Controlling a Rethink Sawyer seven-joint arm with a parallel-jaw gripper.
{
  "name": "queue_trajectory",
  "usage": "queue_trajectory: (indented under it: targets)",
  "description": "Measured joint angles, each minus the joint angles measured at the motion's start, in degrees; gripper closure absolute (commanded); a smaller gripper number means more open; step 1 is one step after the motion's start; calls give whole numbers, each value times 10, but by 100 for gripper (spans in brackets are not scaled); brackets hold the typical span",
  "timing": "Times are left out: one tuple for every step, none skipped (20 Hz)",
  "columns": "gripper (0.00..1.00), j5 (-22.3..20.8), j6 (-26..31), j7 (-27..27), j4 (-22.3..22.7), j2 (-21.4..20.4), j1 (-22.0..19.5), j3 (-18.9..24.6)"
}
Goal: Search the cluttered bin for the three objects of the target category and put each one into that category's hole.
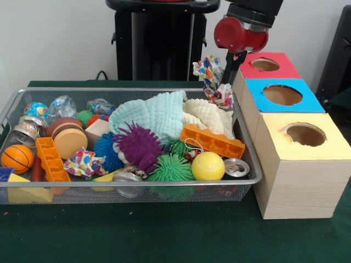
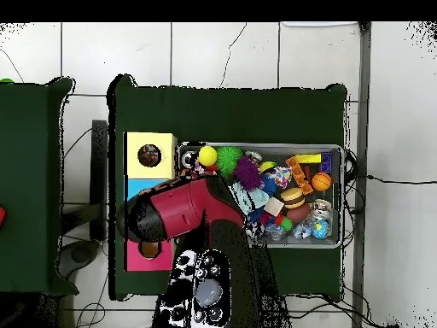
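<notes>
Wire-mesh bin (image 1: 11,107) fills table, crammed with toys and cloths. Wooden boxes at 3 o'clock of bin: yellow-topped (image 1: 334,147) nearest camera, blue-topped (image 1: 312,104) middle, red-topped hole (image 1: 265,64) farthest. Red arm descends at 12 o'clock. Gripper (image 1: 226,83) clamped on crumpled multicolour paper, paper dangling above bin's far corner, long axis roughly vertical. Red-topped hole lies at about 2 o'clock from gripper, close; judged next move short sideways carry.

Front camera low, close; overhead high (both show bin (image 1: 241,143)).
</notes>
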Motion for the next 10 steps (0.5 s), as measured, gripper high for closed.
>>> queue_trajectory:
  targets:
    - [100, 1, 0, 0, -1, 3, 2, 0]
    - [100, 2, 0, 0, -3, 5, 4, -1]
    - [100, 3, 0, 0, -5, 9, 9, -2]
    - [100, 4, 0, 0, -5, 11, 10, -2]
    - [100, 4, 0, 0, -6, 12, 11, -2]
    - [100, 6, 0, 0, -8, 15, 15, -4]
    - [100, 7, 0, 0, -9, 17, 17, -4]
    - [100, 7, 0, 0, -9, 17, 18, -5]
    - [100, 7, 0, 0, -10, 18, 18, -5]
    - [100, 8, 0, 0, -11, 19, 20, -5]
